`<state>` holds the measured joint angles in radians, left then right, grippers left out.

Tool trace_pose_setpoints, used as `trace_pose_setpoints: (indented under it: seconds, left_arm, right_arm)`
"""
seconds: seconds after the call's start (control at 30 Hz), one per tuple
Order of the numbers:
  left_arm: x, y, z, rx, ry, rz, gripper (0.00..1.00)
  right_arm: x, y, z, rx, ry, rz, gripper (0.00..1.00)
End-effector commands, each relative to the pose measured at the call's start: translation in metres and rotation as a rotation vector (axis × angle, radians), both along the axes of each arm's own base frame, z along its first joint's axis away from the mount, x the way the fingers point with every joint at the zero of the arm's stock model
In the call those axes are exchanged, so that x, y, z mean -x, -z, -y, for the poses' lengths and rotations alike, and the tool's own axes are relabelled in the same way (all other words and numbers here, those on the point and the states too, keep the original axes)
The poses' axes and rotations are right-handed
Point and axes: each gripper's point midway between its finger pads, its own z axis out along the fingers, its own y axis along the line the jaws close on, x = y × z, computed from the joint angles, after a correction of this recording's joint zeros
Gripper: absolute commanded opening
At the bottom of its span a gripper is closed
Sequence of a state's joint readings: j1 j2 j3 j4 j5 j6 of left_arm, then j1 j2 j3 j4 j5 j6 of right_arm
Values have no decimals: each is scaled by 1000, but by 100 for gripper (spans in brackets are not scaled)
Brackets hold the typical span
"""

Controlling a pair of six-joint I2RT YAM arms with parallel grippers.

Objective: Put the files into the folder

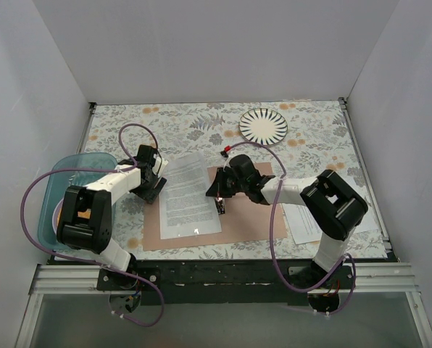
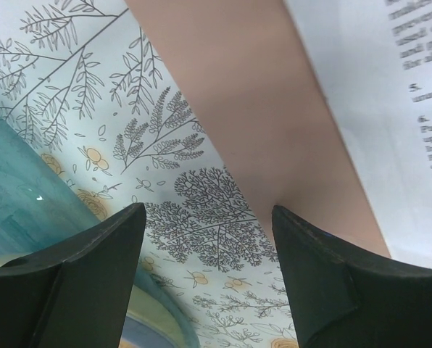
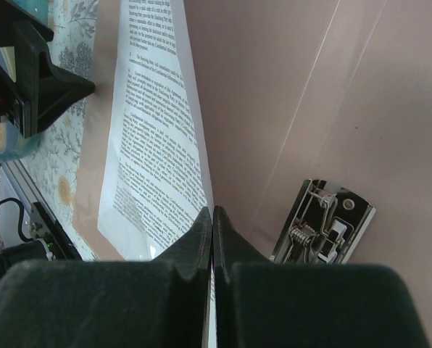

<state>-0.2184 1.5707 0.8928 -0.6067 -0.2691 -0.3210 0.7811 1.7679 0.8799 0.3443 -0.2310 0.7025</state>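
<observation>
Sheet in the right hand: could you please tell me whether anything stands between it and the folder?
Nothing visible does. The sheet lies over the folder, its edge pinched in the right hand; the clip sits apart beside it.

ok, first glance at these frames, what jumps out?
The open brown folder sits in the centre of the top view, with a printed sheet over its left half. The right gripper is shut on that sheet's right edge, beside the metal fastener, while the left gripper hangs open at the folder's left edge. A second sheet lies off to the folder's right.
</observation>
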Motion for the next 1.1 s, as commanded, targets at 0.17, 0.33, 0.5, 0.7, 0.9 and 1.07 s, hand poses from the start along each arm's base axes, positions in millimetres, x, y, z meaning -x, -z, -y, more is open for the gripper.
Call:
trace_pose_setpoints:
  seconds: [0.17,0.33,0.5,0.7,0.9,1.07]
  left_arm:
    - [9,-9,8,61,-4,-8,69]
    - [8,-9,9,62,-4,-9,69]
    - [6,-11,10,67,-2,-9,68]
    - [-1,-21,8,56,-6,18,68]
    - [-14,-47,6,37,-4,76,69]
    - [-18,-46,-19,-69,-54,106,69]
  right_arm:
    - [-9,-22,-30,-68,8,39,1]
    - [2,-17,-36,-44,-3,30,1]
    - [12,-9,-40,-24,-25,17,1]
    - [21,3,-40,-7,-42,-1,1]
    - [22,7,-38,6,-49,-4,1]
    - [22,7,-40,9,-58,-1,1]
